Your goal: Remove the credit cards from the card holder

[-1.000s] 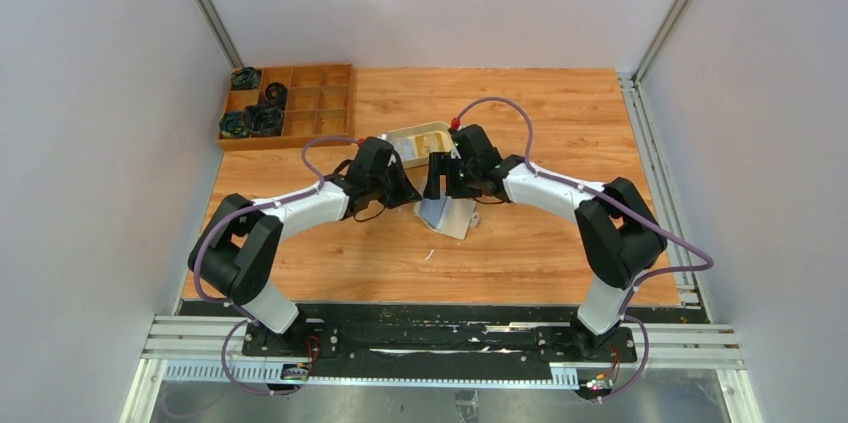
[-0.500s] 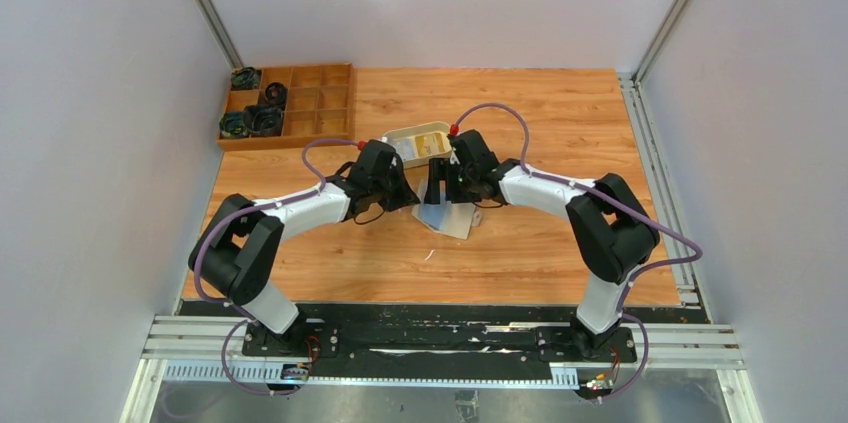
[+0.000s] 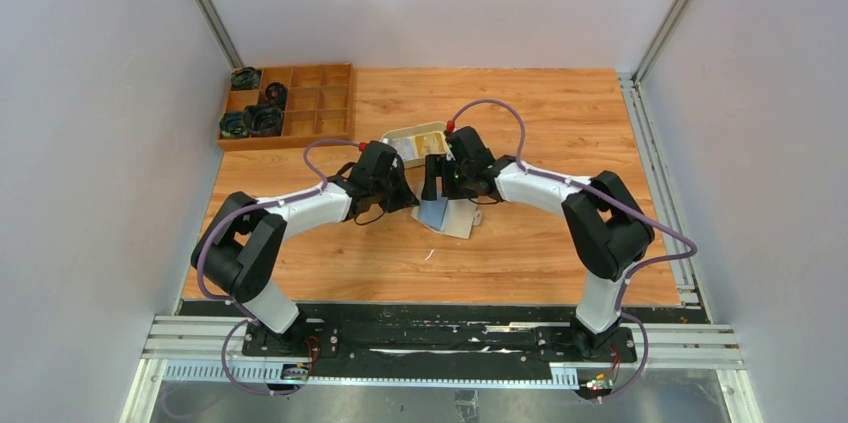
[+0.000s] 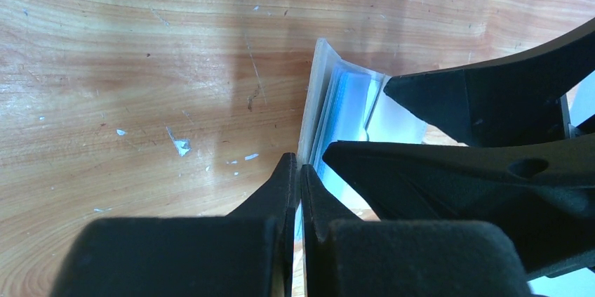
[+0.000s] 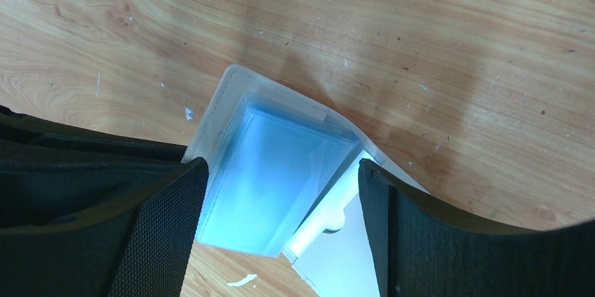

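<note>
The left gripper [image 4: 300, 168] is pressed together, pinching the raised flap of the card holder [image 4: 317, 93], which lies open on the desk [image 4: 140, 65]; the right gripper [image 5: 283, 170], spread wide, straddles its pale-blue plastic sleeves [image 5: 266, 160]

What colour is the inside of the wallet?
Pale blue inside the card holder; the right wrist view shows it best.
</note>
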### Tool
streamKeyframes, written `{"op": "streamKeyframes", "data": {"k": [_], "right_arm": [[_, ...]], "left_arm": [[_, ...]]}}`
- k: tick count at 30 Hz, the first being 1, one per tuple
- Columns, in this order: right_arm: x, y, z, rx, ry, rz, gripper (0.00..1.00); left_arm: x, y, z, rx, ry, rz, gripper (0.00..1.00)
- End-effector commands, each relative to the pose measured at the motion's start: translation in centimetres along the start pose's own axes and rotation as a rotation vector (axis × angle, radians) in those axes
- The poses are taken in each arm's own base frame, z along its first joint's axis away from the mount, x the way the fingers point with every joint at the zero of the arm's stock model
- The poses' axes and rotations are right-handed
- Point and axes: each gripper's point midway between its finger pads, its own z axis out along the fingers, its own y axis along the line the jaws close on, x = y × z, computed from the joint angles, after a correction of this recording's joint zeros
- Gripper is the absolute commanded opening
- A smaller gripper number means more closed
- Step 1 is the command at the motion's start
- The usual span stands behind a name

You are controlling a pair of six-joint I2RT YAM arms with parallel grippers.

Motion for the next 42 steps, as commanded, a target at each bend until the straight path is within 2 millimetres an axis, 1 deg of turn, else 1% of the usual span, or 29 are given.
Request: {"op": "streamKeyframes", "data": {"k": [1,6,9,17,19,25,33,36,38,42], "right_arm": [[1.2,-0.3,0.8,0.048,0.046,-0.038,0.82],[2.5,-0.8,1.5,0.074,0.092,-0.061,0.81],[3.1,-1.4,1.5,0.101,0.113,-0.084,0.81],[3.3,-3.2,-0.1,0.177,0.131,-0.183,0.82],[3.3,-3.4,-0.5,0.187,0.133,-0.200,0.82],[3.2,-4.7,-1.1,0.248,0.130,-0.242,0.82],[3.2,-4.7,-1.2,0.246,0.148,-0.269,0.84],[2.7,-4.5,-0.9,0.242,0.146,-0.285,0.85],[2.0,-4.1,-0.6,0.238,0.139,-0.296,0.86],[1.3,-3.5,0.4,0.221,0.142,-0.308,0.86]], "left_arm": [[0.1,0.1,0.5,-0.012,-0.001,0.019,0.00],[-0.1,0.3,0.4,-0.021,-0.021,0.016,0.00],[-0.4,0.4,0.3,-0.030,-0.034,0.018,0.00],[-0.8,1.1,0.1,-0.069,-0.066,0.004,0.00],[-0.6,1.1,-0.1,-0.070,-0.064,-0.001,0.00],[-0.7,1.7,-0.3,-0.101,-0.090,-0.007,0.00],[-0.1,2.3,-0.3,-0.124,-0.095,-0.019,0.00],[0.3,2.5,-0.1,-0.129,-0.087,-0.020,0.00],[0.6,2.6,0.1,-0.132,-0.081,-0.021,0.00],[1.1,2.6,0.4,-0.133,-0.071,-0.027,0.00]]}}
